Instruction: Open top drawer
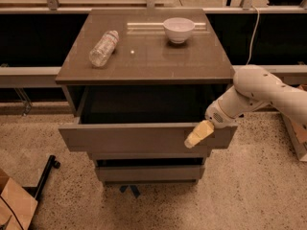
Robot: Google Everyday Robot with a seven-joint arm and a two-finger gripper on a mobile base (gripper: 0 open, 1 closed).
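**Top drawer well out, end effector at its right front edge**

Camera view: the top drawer (139, 137) stands well out from under the counter (144, 63), its dark inside open to view. The end effector (199, 134) lies against the upper right of the front panel. I cannot tell how far open it is or whether it has hold of the panel's edge. The main risk, as I judge it, is that contact so far to the right and on a handleless front could slip off the rim. A lopsided pull could also skew the drawer and bind it. Pulling much farther might bring the drawer to its stop and jolt the cabinet, which could set the lying bottle (103, 48) rolling toward the counter's edge. The bowl (178, 29) looks steadier.
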